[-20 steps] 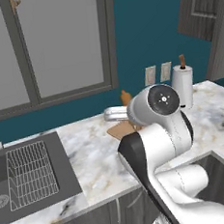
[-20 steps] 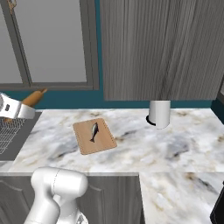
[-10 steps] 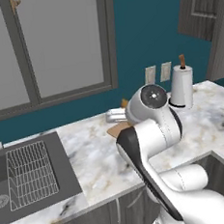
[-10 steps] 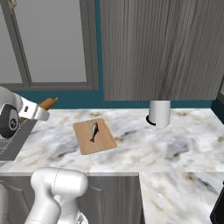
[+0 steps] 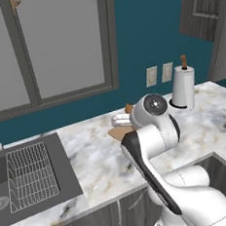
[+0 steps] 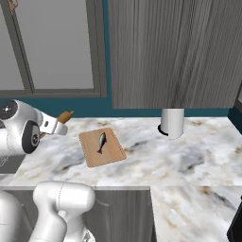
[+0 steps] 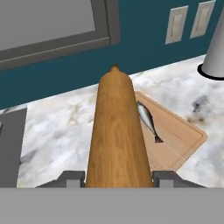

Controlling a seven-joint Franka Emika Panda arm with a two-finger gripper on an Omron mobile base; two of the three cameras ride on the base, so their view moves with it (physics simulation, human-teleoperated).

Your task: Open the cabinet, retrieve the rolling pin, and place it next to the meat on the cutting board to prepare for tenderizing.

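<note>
End effector [image 6: 56, 125] grips the rolling pin [image 7: 116, 135] between its fingers, held above the marble tabletop [image 6: 156, 160] left of the cutting board [image 6: 101, 147]. Arm bends forward, wrist roughly level. Fish [image 7: 147, 120] lies on the board; bare tabletop surrounds it, paper-towel roll [image 6: 172, 123] well apart.

Fish [image 6: 101, 142] on cutting board [image 6: 102, 148]; paper towel roll [image 6: 172, 122] right.

rolling pin [image 7: 116, 135]: orange-brown wood | cutting board [image 6: 102, 147]: light tan | fish [image 6: 101, 142]: silver-grey | counter [image 6: 156, 158]: white, grey and tan swirls | wall [image 5: 141, 29]: dark teal | cabinet [image 6: 175, 52]: dark grey stripes
</note>
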